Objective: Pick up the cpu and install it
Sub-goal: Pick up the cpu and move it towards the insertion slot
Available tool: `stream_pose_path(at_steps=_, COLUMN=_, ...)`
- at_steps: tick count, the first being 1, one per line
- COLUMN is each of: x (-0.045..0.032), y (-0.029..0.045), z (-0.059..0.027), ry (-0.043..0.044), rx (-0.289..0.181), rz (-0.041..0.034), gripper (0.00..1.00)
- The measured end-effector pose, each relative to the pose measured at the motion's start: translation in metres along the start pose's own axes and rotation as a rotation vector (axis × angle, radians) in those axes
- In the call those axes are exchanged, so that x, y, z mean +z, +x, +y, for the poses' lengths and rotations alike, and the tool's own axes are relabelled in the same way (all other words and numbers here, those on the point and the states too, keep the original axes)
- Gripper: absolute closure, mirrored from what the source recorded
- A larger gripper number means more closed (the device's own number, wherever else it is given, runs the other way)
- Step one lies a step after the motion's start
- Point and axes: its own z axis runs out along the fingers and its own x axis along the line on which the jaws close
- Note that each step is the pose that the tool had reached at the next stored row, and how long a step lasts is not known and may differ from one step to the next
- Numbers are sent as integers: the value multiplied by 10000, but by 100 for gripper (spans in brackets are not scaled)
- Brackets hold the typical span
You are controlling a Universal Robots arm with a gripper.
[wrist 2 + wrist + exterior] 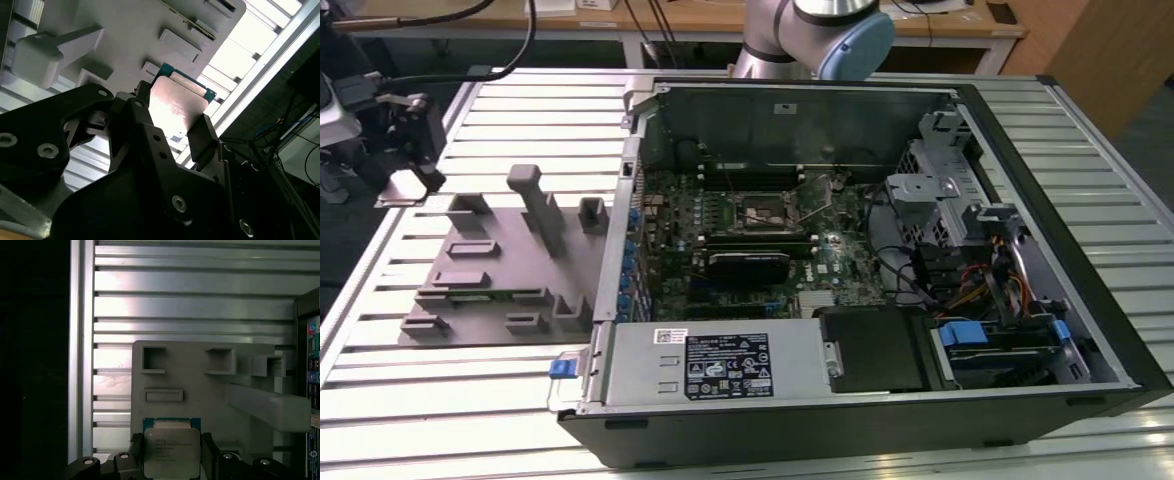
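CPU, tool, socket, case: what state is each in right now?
cpu: gripped by two opposite edges, metal lid showing, held over the grey fixture block.
tool: shut on the cpu.
CPU socket: looks empty, no chip seated.
computer case: lying on its side, side panel off, motherboard exposed.

cpu (171, 452): you lose one edge at the picture's border; the gripper (171, 446) covers two sides.
fixture block (200, 385): partly hidden behind the cpu.

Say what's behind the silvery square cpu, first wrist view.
Grey moulded plastic fixture block on the slatted metal table. Black gripper clamps the cpu, which covers part of the block.
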Motion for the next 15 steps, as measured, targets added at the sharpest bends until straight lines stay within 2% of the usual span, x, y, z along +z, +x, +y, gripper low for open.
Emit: stream_pose_path(at_steps=15, x=-305, y=-10, z=19, ry=0, rx=-1, rz=-32, gripper=46)
